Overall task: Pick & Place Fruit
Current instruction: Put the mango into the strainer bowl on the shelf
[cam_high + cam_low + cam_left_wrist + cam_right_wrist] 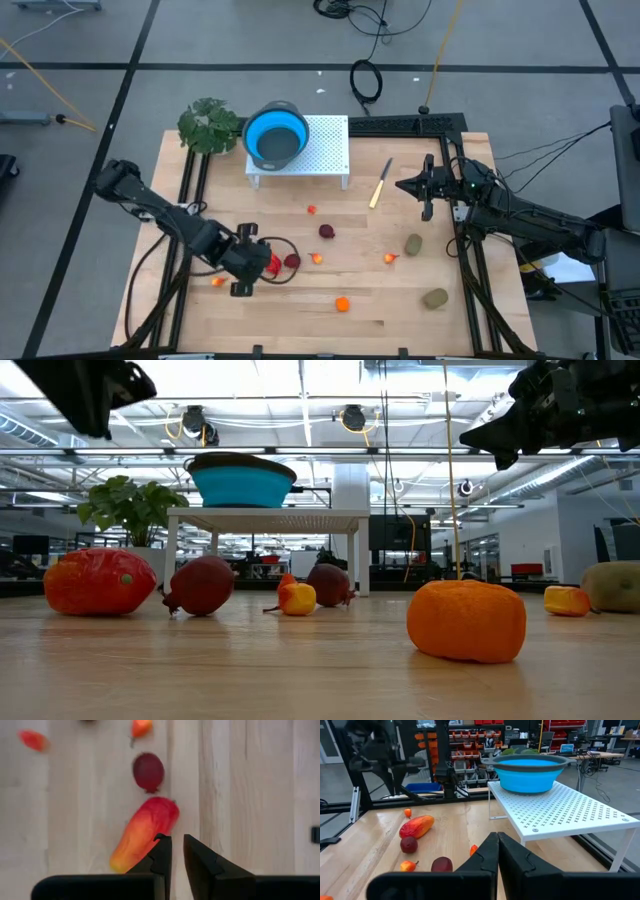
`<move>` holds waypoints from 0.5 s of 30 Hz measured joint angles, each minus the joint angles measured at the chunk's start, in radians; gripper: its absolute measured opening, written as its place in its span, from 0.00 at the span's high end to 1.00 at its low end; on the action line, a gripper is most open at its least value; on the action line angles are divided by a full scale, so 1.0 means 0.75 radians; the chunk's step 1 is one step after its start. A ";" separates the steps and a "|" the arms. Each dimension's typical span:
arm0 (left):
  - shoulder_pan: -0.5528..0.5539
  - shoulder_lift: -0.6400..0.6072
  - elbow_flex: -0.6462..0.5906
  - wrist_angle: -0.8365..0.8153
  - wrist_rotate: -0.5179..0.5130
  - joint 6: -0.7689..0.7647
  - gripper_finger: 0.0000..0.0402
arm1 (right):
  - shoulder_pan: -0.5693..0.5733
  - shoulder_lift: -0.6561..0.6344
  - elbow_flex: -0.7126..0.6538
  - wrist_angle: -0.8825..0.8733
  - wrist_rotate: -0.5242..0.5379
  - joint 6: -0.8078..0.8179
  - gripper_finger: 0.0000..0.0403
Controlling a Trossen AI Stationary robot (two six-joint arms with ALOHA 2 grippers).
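The fruit lies scattered on the wooden table (300,325). The longer red-orange piece (272,263) lies flat beside a dark red ball (292,260). A second dark red ball (327,231), an orange ball (343,304), two olive-brown ovals (413,244) (435,298) and tiny orange-red bits (390,258) lie farther right. My left gripper (245,265) hovers above the table just left of the long piece (145,832), empty, its fingers shut but for a narrow gap. My right gripper (420,187) is shut and empty, raised at the table's far right.
A blue bowl (276,137) sits on a white perforated stand (325,150) at the far middle. A green leafy plant (208,125) stands to its left. A pale-handled knife (381,183) lies right of the stand. Black frame rails (470,270) run along both table sides.
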 joint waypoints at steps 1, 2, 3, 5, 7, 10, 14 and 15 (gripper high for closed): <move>0.005 0.016 0.000 0.007 0.016 0.004 0.84 | 0.000 0.000 0.000 0.000 0.000 0.000 1.00; 0.012 0.031 0.000 0.015 0.029 0.005 0.81 | 0.000 0.000 0.000 0.000 0.000 0.000 1.00; 0.019 0.048 0.000 0.018 0.040 0.005 0.78 | 0.000 0.000 0.000 0.000 0.000 0.000 1.00; 0.029 0.084 0.000 0.012 0.054 0.004 0.72 | 0.000 0.000 0.000 0.000 0.000 0.000 1.00; 0.039 0.121 0.000 0.013 0.059 0.003 0.64 | 0.000 0.000 0.000 0.000 0.000 0.000 1.00; 0.055 0.169 0.000 0.012 0.061 -0.031 0.53 | 0.000 0.000 0.000 0.001 0.000 -0.001 1.00; 0.086 0.220 0.000 -0.008 0.061 -0.059 0.37 | 0.000 0.000 0.000 0.001 0.000 -0.001 1.00; 0.090 0.230 0.000 -0.018 0.059 -0.041 0.33 | 0.000 0.000 0.000 0.001 0.000 -0.001 1.00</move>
